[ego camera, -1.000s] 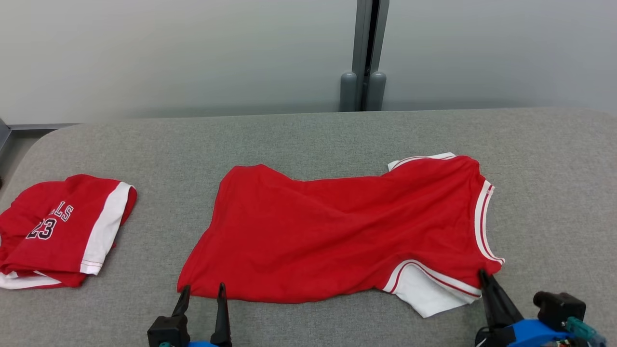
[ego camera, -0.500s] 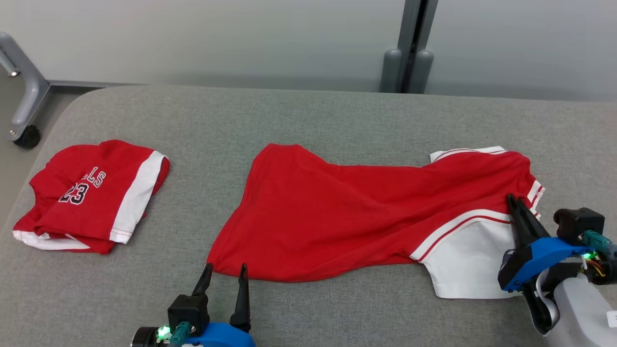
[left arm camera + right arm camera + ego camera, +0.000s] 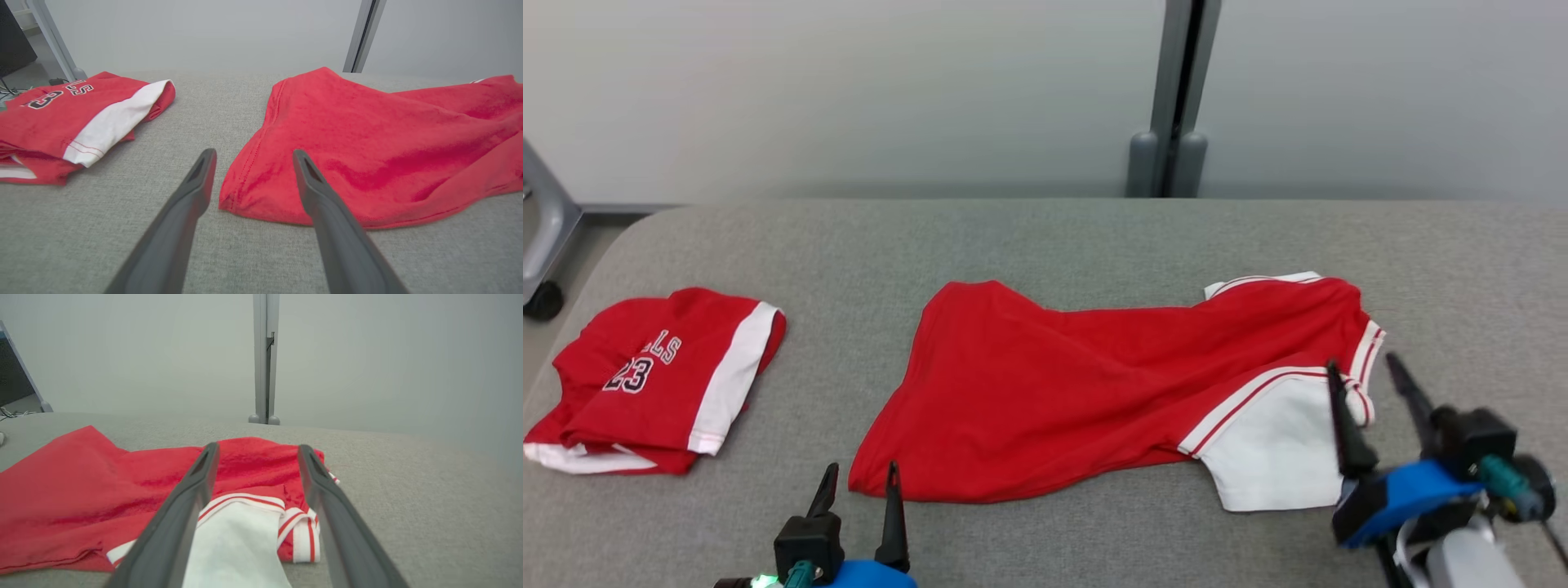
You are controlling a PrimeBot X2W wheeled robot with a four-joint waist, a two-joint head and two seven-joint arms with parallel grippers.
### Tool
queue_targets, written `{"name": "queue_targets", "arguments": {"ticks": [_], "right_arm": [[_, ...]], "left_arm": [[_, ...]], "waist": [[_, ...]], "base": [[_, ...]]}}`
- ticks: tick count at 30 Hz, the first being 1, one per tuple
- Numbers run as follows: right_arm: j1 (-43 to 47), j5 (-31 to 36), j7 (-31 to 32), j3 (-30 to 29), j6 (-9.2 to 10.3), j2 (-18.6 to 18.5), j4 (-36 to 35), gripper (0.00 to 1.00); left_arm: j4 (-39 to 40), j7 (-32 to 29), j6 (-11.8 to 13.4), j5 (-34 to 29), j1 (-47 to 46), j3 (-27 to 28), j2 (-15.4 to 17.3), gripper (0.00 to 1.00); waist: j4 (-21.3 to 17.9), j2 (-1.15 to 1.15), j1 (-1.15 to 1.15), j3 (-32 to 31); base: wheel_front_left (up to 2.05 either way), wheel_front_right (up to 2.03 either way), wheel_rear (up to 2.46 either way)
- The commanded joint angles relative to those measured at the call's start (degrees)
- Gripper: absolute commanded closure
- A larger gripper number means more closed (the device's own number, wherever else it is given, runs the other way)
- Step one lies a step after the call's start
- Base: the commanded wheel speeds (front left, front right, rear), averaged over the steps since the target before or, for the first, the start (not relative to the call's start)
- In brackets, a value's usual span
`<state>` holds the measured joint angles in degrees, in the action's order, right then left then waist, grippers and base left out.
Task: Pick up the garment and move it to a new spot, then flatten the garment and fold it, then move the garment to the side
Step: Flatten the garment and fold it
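Left tool [image 3: 862, 467] and right tool [image 3: 1362, 363] are both gaping, empty. Left wrist view is showing the hem corner of the garment [image 3: 367, 143]; right wrist view, its striped trim.

Test lab, padded grey table [image 3: 1045, 245], blank partition [image 3: 849, 90] (castored frame [image 3: 541, 300])

Folded red jersey [image 3: 654, 380] (numbered 23) on grey padded table [image 3: 1045, 245], grey post [image 3: 1174, 98] behind.

Writing on the folded red jersey [image 3: 645, 380]
At the left of the head view, its top face carries white letters ending in "LS", with the dark number "23" under them. The left wrist view, upper left, shows "LS" and "3".
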<state>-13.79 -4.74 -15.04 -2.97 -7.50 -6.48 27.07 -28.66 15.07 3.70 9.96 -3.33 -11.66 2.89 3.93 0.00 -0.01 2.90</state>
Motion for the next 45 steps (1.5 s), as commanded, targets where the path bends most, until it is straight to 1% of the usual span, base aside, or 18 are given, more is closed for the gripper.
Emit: {"name": "queue_targets", "arguments": {"ticks": [1, 4, 12, 20, 27, 32, 39, 45], "right_arm": [[2.1, 0.5, -0.2, 0.6, 0.01, 0.5, -0.7, 0.0], [5.7, 0.1, -0.2, 2.3, 0.02, 1.0, -1.9, 0.0], [10.9, 0.2, -0.2, 4.5, 0.02, 1.9, -0.6, 0.0], [11.5, -0.1, -0.2, 4.7, 0.02, 2.5, 0.3, 0.0], [10.3, -0.6, -0.2, 4.7, 0.02, 2.7, 1.1, 0.0], [7.9, -0.5, -0.2, 3.3, 0.01, 1.8, 5.4, 0.0], [2.3, 0.2, -0.2, -0.3, 0.02, 1.3, 12.1, 0.0], [-0.8, 1.1, 0.1, -1.6, 0.02, 1.5, 21.2, 0.0]], "left_arm": [[-0.1, 0.2, 0.0, -0.3, 0.7, 0.6, 0.1, 0.0], [0.1, 0.2, 0.0, -1.2, 1.2, 2.2, 0.0, 0.0], [0.7, 0.2, -0.7, -3.3, 4.6, 4.2, 0.0, 0.0], [1.7, 0.2, -1.0, -3.6, 6.7, 4.4, 0.0, 0.0], [2.0, 0.2, -1.2, -3.2, 5.5, 3.4, 0.0, 0.0], [1.7, 0.1, -1.3, -2.3, 4.3, 1.3, 0.0, 0.0], [1.7, 0.1, -0.3, -0.9, 1.7, -1.4, 0.0, 0.0], [1.5, 0.2, 0.2, -0.5, 0.2, -2.5, 0.0, 0.0]], "waist": [[-1.6, 0.0, 0.01, -1.7], [-2.6, 0.0, 0.01, -2.8], [-3.6, 0.0, 0.01, -5.3], [-3.7, 0.0, 0.01, -6.7], [-3.2, 0.0, 0.01, -5.1], [-2.3, 0.0, 0.01, -2.1], [-1.0, 0.0, 0.01, 3.0], [-0.1, 0.0, 0.01, 4.4]], "base": [[0.0, 0.0, 0.0], [0.0, 0.0, 0.0], [0.0, 0.0, 0.0], [0.0, 0.0, 0.0], [0.0, 0.0, 0.0], [0.0, 0.0, 0.0], [0.0, 0.0, 0.0], [0.0, 0.0, 0.0]]}}
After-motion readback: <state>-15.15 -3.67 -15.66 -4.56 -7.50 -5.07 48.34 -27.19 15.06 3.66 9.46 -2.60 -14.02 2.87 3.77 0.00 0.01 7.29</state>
